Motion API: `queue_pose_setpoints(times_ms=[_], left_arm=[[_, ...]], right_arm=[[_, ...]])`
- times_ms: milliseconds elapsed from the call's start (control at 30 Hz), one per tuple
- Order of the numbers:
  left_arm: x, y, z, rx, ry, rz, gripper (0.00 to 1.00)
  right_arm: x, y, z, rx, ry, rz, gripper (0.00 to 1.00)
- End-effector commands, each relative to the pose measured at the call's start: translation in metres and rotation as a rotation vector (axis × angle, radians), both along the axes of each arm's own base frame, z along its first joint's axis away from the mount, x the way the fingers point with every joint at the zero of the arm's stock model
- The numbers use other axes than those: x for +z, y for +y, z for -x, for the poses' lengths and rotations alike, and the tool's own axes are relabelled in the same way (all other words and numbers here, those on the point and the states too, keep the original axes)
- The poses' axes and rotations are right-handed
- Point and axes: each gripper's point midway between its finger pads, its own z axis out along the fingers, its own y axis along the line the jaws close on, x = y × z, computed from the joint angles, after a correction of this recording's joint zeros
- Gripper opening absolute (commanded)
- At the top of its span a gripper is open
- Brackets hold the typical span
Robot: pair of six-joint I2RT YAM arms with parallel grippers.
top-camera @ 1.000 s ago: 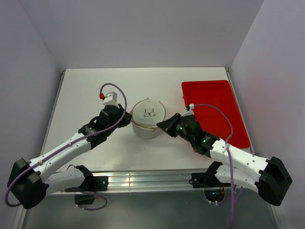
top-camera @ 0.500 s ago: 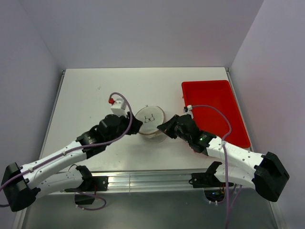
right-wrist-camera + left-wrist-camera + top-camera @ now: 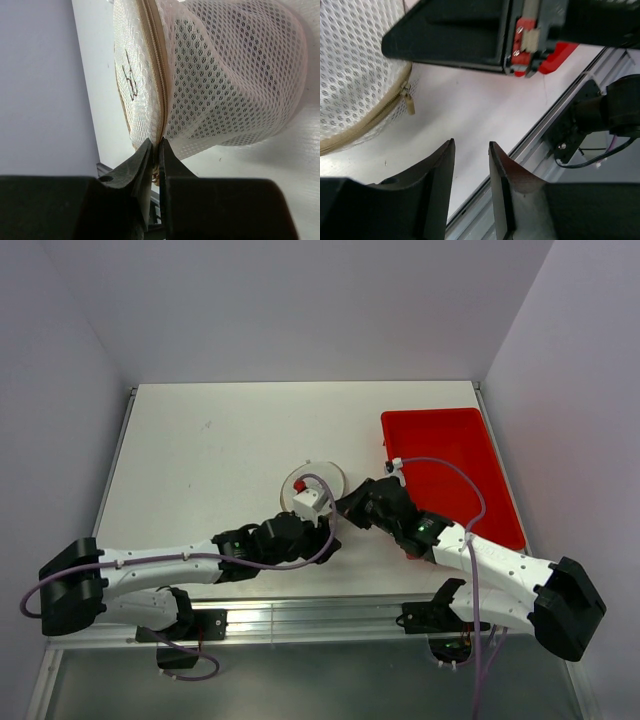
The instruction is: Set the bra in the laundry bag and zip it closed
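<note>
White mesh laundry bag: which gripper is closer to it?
Right. The right gripper is pinched on the white mesh laundry bag at its zipper seam; the left gripper hangs open beside the bag, not touching.

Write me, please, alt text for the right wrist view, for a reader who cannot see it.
The right gripper pinches the tan zipper seam of the white mesh laundry bag between its black fingers. The rounded bag fills the upper frame, with the white table showing around it and a small dark printed mark on its flat face.
</note>
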Motion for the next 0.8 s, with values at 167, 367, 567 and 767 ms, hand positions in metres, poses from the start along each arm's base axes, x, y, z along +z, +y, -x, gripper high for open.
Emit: queue_pose_setpoints(times_ms=[167,367,567,767], left_arm=[[0.017,-0.01,-0.01,0.052,-0.022,0.064,0.42],[0.006,-0.003,-0.021,0.123,-0.029,0.019,0.53],[0.005,0.002,-0.029,0.148,-0.031,0.024,0.56],[0.006,0.003,-0.043,0.145,-0.027,0.057,0.55]], right_arm=[[0.023,0.001,-0.011,-0.022,-0.045,0.0,0.0],[0.021,0.004,-0.011,-0.013,-0.037,-0.009,0.0],[0.023,0.004,-0.011,-0.015,-0.04,-0.01,0.0],[0.021,0.006,-0.01,-0.008,-0.032,-0.023,0.0]])
